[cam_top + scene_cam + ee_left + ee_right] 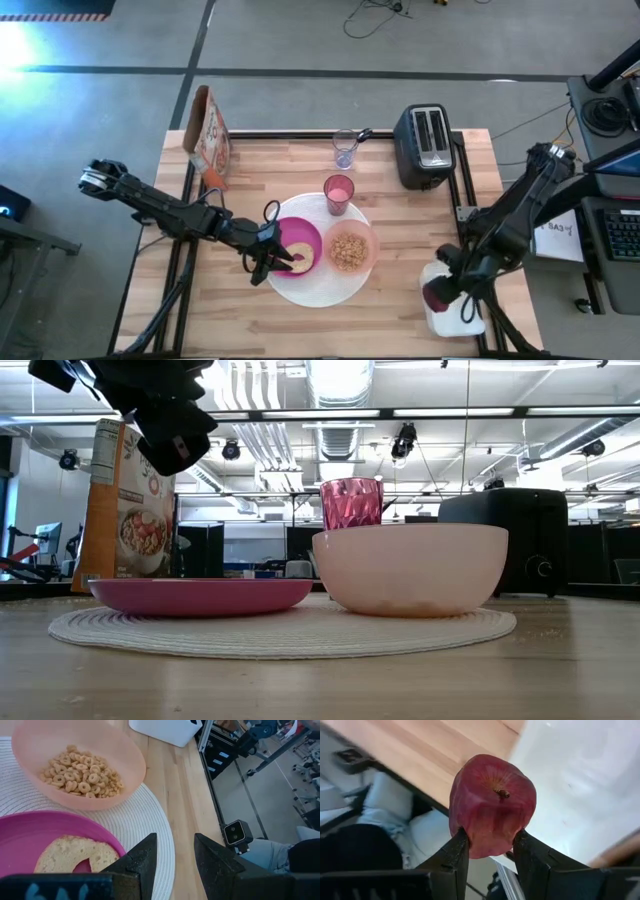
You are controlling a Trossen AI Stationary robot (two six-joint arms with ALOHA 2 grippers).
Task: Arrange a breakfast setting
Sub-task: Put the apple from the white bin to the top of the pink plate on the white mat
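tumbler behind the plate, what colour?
Pink tumbler, faceted surface; clearest in the low view.

Overhead looks straight down, low level (both catch the bowl (351, 250)).

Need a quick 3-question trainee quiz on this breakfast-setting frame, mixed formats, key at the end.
1. True or false: the right end effector is shut on the dark-red fruit, over the white bin at the table's right edge.
2. Multiple choice: what lies on the magenta plate? A) spoon B) bagel half C) toast D) nothing
3. Fill in: the peach bowl holds ____.

Key
1. True. Its fingers pinch the fruit's lower sides.
2. B. The left end effector hangs open above that plate, holding nothing.
3. Cereal rings. Bowl and magenta plate both sit on the large white placemat.
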